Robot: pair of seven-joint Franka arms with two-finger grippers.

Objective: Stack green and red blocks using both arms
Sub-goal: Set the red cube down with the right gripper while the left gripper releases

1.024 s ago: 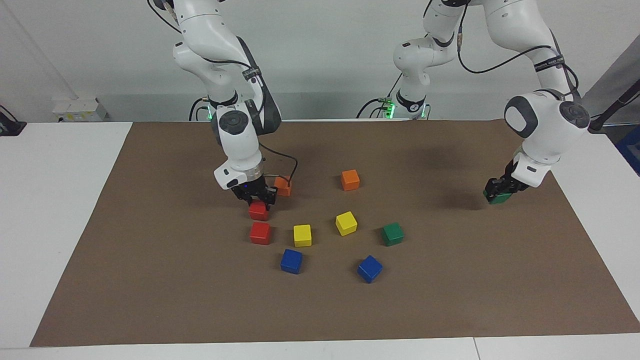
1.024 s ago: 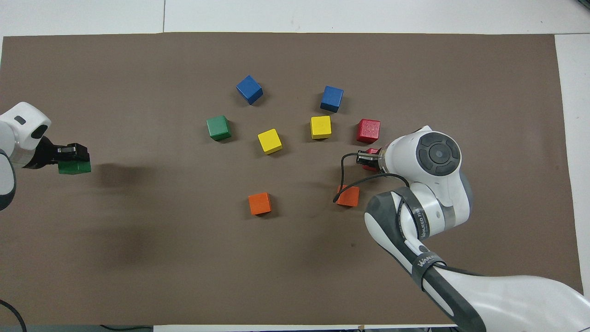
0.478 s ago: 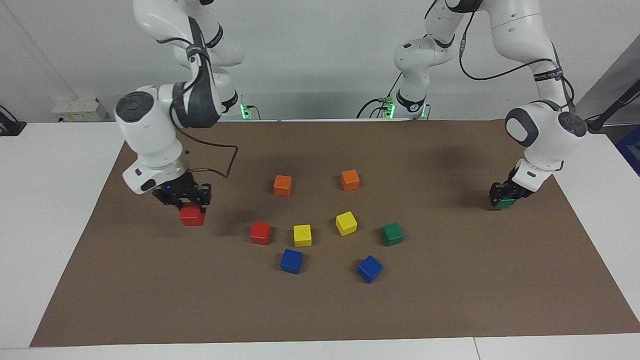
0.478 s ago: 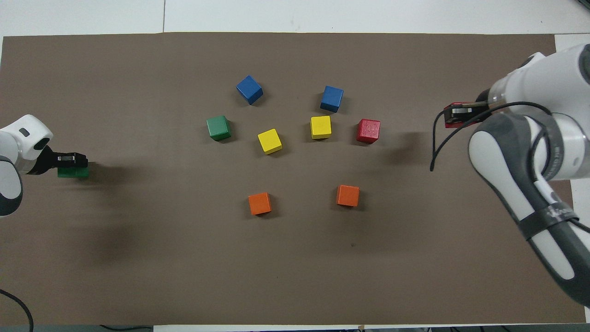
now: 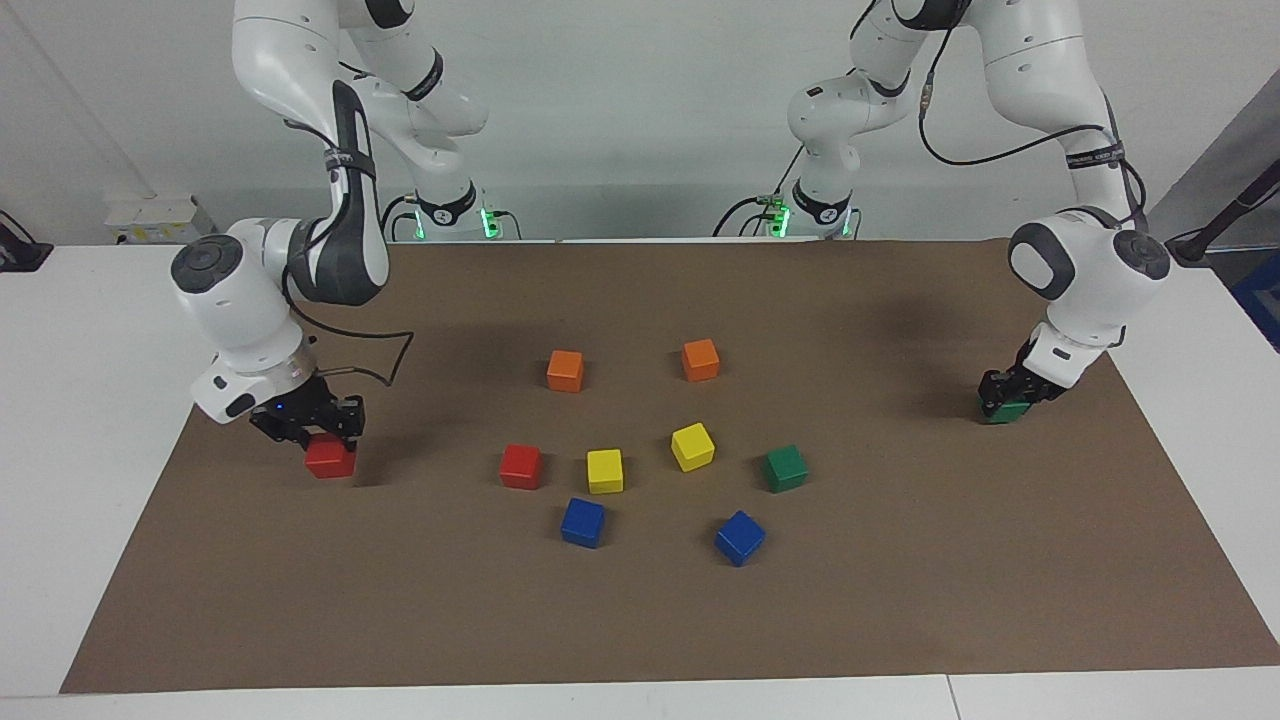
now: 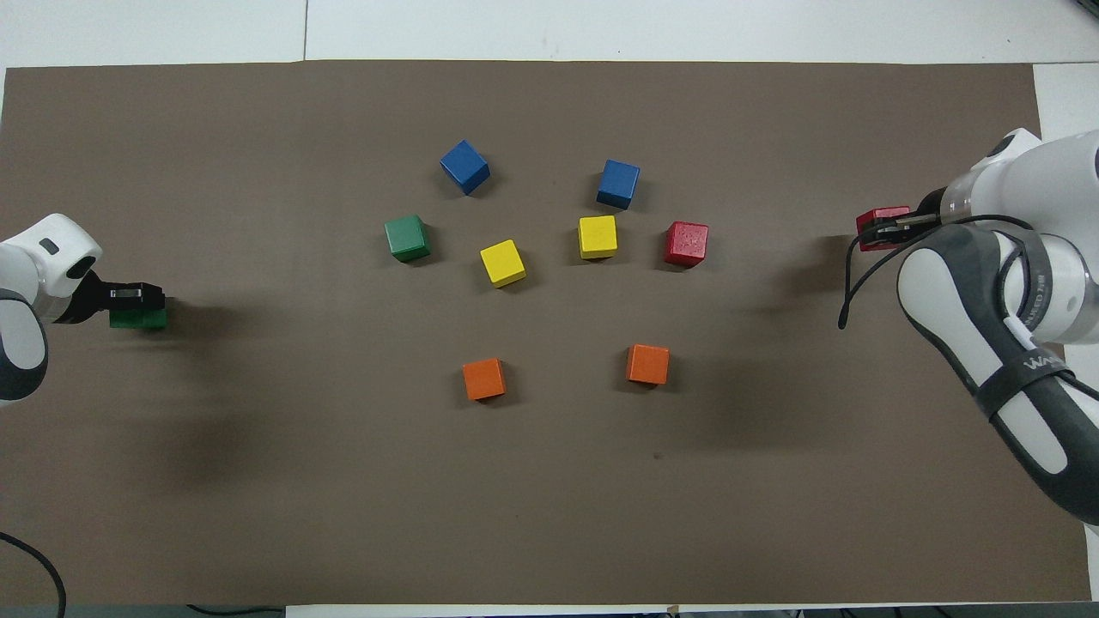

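Observation:
My right gripper [image 5: 312,430] is shut on a red block [image 5: 330,458] and holds it low over the brown mat at the right arm's end of the table; both also show in the overhead view, the gripper [image 6: 895,229] and the block [image 6: 874,218]. My left gripper [image 5: 1012,390] is shut on a green block [image 5: 1003,411] that is down at the mat at the left arm's end; the overhead view shows that gripper [image 6: 129,296] and block [image 6: 137,320] too. The second red block [image 5: 520,466] and the second green block [image 5: 785,467] sit free on the mat's middle.
Two orange cubes [image 5: 565,370] [image 5: 700,359] lie nearer to the robots than the middle group. Two yellow cubes [image 5: 604,470] [image 5: 692,446] lie between the free red and green blocks. Two blue cubes [image 5: 583,521] [image 5: 739,537] lie farther out. White table [image 5: 90,400] surrounds the mat.
My right gripper carried its red block from beside the free red block out to the right arm's end of the mat and raised it. My left gripper lowered its green block slightly.

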